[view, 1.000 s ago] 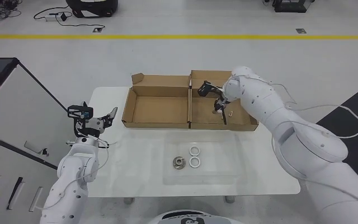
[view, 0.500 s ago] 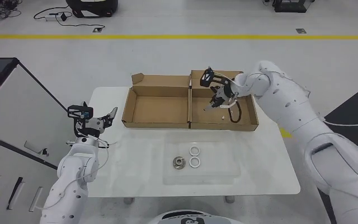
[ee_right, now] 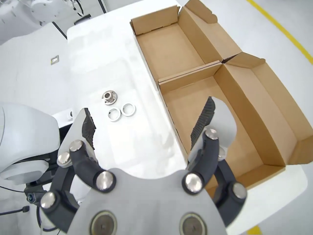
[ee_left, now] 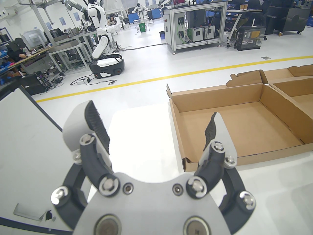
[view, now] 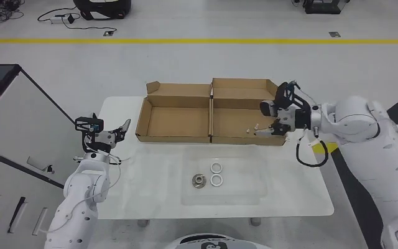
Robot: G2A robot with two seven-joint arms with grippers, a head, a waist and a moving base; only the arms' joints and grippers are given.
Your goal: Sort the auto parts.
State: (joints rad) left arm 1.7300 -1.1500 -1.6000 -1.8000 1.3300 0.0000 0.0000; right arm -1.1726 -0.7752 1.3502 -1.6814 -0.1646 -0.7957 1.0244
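I'm watching the right gripper [view: 272, 128] pulling back out of the right box [view: 233, 119]. A second ago it was low inside that box, close to the near wall. Now it is hanging over the box's right end, near the table [view: 155, 180] edge. Its fingers are standing spread with nothing between them, which the right wrist view [ee_right: 146, 105] is confirming. Two small parts are lying on the right box floor by the near wall, just beside the fingers but apart from them. I'm reading that as a finished drop, so two pieces are sorted.

The left gripper [view: 121, 131] is sitting where it was a second ago, off the table's left edge. Its fingers [ee_left: 97, 123] are spread and holding nothing, and it is looking toward the left box [view: 177, 121].

The rest of the job is waiting on the table in front of the boxes. The hub [view: 199, 180] is lying just beside two rings [view: 216, 168], which are touching or nearly touching each other, and none of them has shifted. From the right wrist they are showing well apart from the boxes [ee_right: 109, 98].

I'm judging the task as partly done. Next I'm expecting to steer an arm to that cluster, and the closeness of the rings may be making a clean single pick awkward.
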